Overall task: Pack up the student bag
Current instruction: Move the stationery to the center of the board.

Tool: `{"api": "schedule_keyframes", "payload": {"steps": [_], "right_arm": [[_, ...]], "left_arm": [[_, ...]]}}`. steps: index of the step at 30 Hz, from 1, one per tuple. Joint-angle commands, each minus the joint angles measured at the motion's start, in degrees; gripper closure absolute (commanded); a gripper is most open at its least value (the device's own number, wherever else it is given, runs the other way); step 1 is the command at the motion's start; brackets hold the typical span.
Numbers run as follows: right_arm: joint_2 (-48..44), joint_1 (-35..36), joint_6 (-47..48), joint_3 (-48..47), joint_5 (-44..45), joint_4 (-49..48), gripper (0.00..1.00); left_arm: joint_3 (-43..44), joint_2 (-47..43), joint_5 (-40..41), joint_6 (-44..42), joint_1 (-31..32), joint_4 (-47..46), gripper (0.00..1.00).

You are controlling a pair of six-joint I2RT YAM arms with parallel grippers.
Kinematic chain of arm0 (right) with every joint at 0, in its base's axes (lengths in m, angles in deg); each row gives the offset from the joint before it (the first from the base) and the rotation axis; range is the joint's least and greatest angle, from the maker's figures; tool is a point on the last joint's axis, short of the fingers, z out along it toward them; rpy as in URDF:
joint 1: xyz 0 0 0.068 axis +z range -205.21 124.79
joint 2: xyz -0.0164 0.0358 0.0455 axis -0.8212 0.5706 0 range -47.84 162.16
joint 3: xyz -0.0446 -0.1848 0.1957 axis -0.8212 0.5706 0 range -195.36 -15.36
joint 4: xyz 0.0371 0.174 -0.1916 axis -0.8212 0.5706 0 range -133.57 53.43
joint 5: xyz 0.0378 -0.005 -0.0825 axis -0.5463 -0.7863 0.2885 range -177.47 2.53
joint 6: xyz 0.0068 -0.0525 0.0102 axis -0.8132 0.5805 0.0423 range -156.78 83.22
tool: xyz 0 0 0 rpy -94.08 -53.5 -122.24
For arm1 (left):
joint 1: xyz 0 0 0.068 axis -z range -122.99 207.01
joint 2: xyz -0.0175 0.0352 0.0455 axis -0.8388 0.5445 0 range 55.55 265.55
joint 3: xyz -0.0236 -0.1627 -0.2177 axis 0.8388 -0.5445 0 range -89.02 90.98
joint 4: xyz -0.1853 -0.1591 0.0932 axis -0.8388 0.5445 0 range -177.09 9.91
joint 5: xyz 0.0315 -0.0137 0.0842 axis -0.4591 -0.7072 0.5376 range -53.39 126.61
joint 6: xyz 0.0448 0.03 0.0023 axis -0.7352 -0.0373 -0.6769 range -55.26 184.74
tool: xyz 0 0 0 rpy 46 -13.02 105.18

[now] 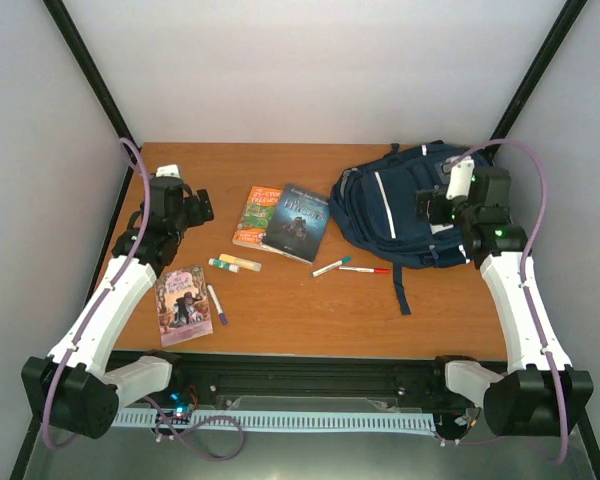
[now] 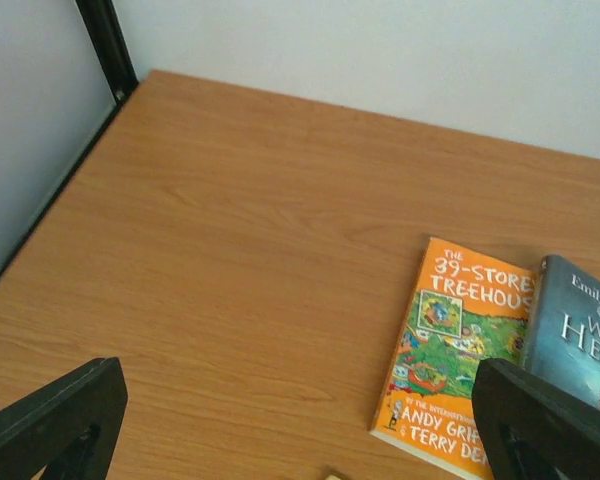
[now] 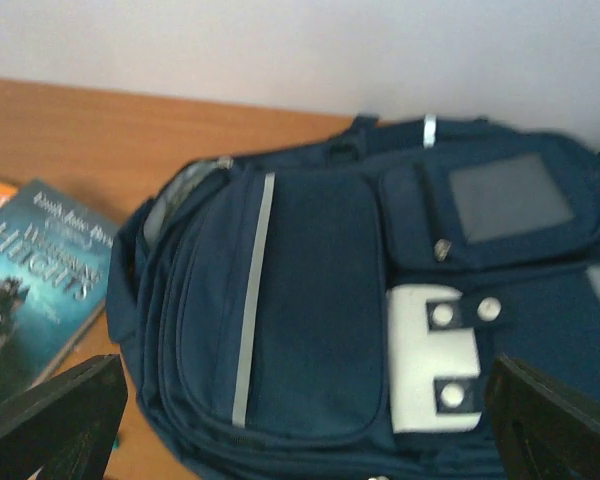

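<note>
Since the left gripper point(image 1: 205, 207) and right gripper point(image 1: 427, 208) both gape empty, the far-right bag point(image 1: 380, 212) wants opening wide before lifting books point(image 1: 298, 224).

1 overhead, 2 close wrist views

Wooden table point(image 1: 310, 320), kinda cluttered: bag point(image 1: 400, 205) far right, orange book point(image 1: 258, 215) mid-back with a blue book point(image 1: 296, 222) overlapping its edge. Pink book point(image 1: 184, 305) near left, purple pen point(image 1: 217, 303) just beside it. Two stubby sticks point(image 1: 223, 265) in between, plus a green marker point(image 1: 331, 266) and a red marker point(image 1: 364, 269) near the bag.
</note>
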Motion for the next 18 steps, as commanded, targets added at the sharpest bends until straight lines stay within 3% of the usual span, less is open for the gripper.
{"api": "schedule_keyframes", "payload": {"steps": [1, 4, 7, 13, 18], "right_arm": [[-2.38, -1.21, 0.58, 5.53, -5.04, -2.60, 0.00], [-3.68, -1.68, 4.31, 10.21, -7.82, -3.34, 0.00], [-4.36, -2.07, 6.20, 13.90, -10.59, -3.53, 0.00], [-5.57, -2.64, 8.26, 18.16, -12.60, -5.27, 0.00], [-5.88, -2.92, 8.00, 19.47, -11.15, -6.18, 0.00]], "left_arm": [[-1.28, 0.72, -8.58, 2.67, -2.25, -4.51, 0.02], [-0.37, 3.07, -19.38, 0.68, -3.34, -4.43, 0.10], [1.69, 5.75, -24.77, -0.43, -1.92, -3.99, 0.16], [7.26, 13.58, -30.74, -1.98, 6.10, -2.00, 0.28], [13.37, 21.87, -30.07, -2.78, 16.07, -0.97, 0.31]]}}
